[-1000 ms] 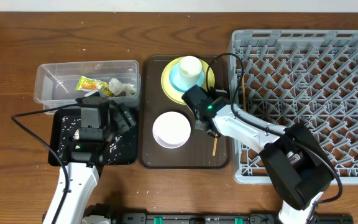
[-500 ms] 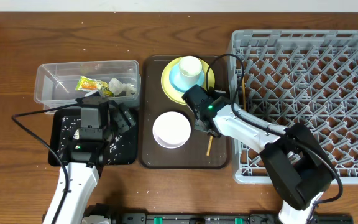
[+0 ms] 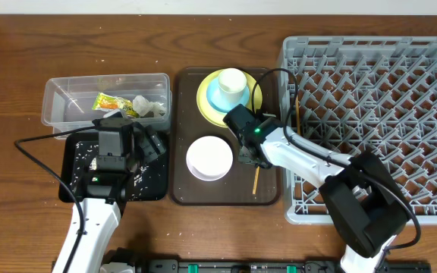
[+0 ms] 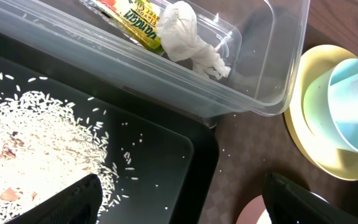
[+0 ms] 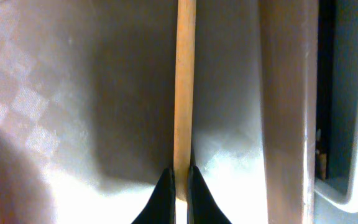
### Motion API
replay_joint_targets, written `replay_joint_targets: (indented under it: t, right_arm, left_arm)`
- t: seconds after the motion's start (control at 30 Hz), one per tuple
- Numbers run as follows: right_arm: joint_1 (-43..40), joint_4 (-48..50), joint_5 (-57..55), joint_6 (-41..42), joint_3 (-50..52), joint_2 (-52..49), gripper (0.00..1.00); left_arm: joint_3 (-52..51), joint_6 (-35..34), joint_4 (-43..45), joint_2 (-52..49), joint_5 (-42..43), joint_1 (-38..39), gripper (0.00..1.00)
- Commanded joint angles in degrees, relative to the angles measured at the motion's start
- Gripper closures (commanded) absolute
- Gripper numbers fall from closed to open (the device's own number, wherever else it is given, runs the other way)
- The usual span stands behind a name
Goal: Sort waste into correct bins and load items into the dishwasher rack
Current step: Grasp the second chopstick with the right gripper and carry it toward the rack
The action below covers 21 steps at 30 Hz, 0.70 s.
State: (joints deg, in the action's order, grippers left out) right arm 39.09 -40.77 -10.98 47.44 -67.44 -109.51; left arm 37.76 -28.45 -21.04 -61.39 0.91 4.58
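Two chopsticks show from overhead. One chopstick (image 3: 256,180) lies on the brown serving tray (image 3: 180,182) in the middle of the tabletop, toward the near edge. The second chopstick (image 3: 298,106) sits along the left wall of the dishwasher rack (image 3: 378,61), which fills the right side of the tabletop.

From above, my right arm covers the grip. The right wrist camera settles it: the right pincer (image 5: 180,185) is pinching the tray chopstick, dark fingertips (image 5: 165,186) pressed to either side of it. I cannot tell whether the stick is clear of the tray floor.

My left pincer (image 4: 182,193) is spread wide with nothing in it, over the black tray (image 4: 166,155) near the left edge. The left wrist view shows the rice scraps (image 4: 30,137) there as single grains; overhead they are only specks. Toward the far edge, touching that tray, the clear tub (image 4: 263,102) holds the snack wrapper (image 4: 132,15) and the tissue (image 4: 188,34).

At the serving tray's far end the white cup (image 3: 234,80) sits in the blue bowl (image 3: 217,97) on the plate (image 3: 203,102). The white bowl (image 3: 209,158) sits nearer me.
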Motion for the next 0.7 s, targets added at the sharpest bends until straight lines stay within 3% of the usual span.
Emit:
replay_joint_targets:
  t: [0.0, 0.37, 0.67]
  right_arm:
    - [-2.0, -1.2, 1.0, -4.1, -0.7, 3.1, 0.99]
    - [-5.5, -2.3, -0.9, -15.0, -1.4, 24.0, 0.98]
    - [-9.7, -3.7, -6.0, -25.5, -1.4, 31.4, 0.99]
  left_arm:
    - [0.9, 0.3, -0.2, -0.1, -0.5, -0.3, 0.16]
    - [0.9, 0.3, -0.2, -0.1, -0.5, -0.3, 0.16]
    - [0.9, 0.3, -0.2, -0.1, -0.5, -0.3, 0.16]
